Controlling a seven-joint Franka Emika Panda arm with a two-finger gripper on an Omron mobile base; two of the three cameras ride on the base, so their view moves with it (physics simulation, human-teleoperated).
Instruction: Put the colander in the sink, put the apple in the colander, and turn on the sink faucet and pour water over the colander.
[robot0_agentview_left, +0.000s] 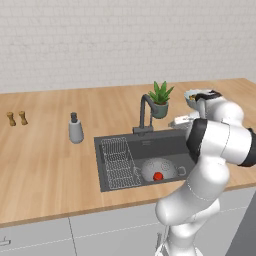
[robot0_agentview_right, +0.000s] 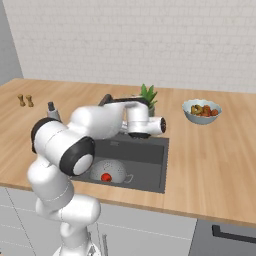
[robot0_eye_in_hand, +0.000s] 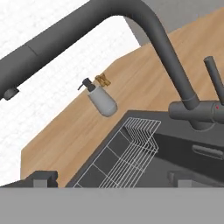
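Faucet (robot0_eye_in_hand: 166, 52) lever close in hand view

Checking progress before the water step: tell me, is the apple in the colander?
In: the red apple lies inside the colander, which stands in the sink.

White arm bent forward at the elbow, wrist rolled sideways, claw (robot0_eye_in_hand: 111, 177) fingers spread apart

We note a soap bottle (robot0_agentview_left: 75, 129), two shakers (robot0_agentview_left: 17, 118), potted plant (robot0_agentview_left: 160, 100) and fruit bowl (robot0_agentview_right: 201, 111) on the surface (robot0_agentview_left: 45, 160).
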